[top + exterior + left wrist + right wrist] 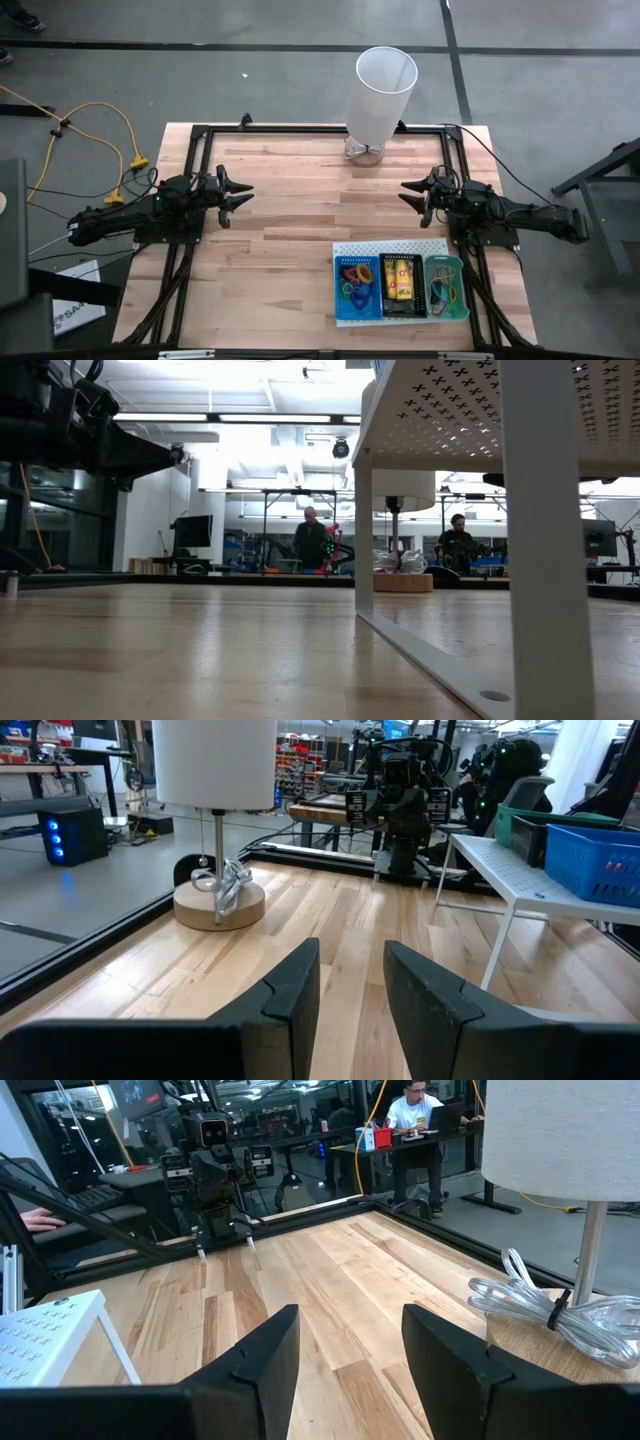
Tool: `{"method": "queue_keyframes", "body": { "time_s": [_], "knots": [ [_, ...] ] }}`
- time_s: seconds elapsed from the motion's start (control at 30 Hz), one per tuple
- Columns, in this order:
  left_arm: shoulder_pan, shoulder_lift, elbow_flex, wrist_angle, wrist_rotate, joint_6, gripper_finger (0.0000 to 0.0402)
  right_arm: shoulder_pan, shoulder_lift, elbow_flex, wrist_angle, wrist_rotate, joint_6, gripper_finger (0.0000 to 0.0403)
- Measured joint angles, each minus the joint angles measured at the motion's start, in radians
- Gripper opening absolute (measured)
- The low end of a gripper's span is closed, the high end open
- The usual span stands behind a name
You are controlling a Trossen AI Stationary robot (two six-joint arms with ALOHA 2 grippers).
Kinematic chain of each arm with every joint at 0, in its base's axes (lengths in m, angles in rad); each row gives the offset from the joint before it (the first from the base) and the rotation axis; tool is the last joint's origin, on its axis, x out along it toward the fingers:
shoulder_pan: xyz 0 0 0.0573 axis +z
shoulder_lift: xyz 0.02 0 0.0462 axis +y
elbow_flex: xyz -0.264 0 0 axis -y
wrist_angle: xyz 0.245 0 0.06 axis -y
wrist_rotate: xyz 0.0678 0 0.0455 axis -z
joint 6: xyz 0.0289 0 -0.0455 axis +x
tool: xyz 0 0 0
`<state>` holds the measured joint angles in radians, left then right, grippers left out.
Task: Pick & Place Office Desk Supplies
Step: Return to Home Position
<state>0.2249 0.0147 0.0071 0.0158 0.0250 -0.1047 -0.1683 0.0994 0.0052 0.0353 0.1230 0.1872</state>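
Observation:
The office desk supplies lie in three small bins on a white perforated stand (345, 248) at the table's near right. Coloured rubber bands (356, 281) fill the blue bin, yellow-and-red packs (401, 279) the black bin, and more bands (445, 291) the teal bin. My left gripper (240, 193) hovers open over the table's left side, pointing level toward the right. My right gripper (408, 193) hovers open over the right side, facing it. Nothing is between either pair of fingers (300, 982) (268, 1355).
A lamp with a white shade (385, 85) stands at the middle of the far edge, its cord bundled on its round wooden base (218, 905). A black frame (300, 128) borders the table. The stand's legs (545, 540) rise at the near right. People sit in the room beyond.

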Motion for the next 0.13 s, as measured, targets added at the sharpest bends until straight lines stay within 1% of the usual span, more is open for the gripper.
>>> {"method": "queue_keyframes", "body": {
  "time_s": [0.13],
  "knots": [
    [0.000,0.000,0.000,0.000,0.000,0.000,0.0108,0.000,0.000,0.000,0.000,0.000,0.000,0.0166]
  ]
}}
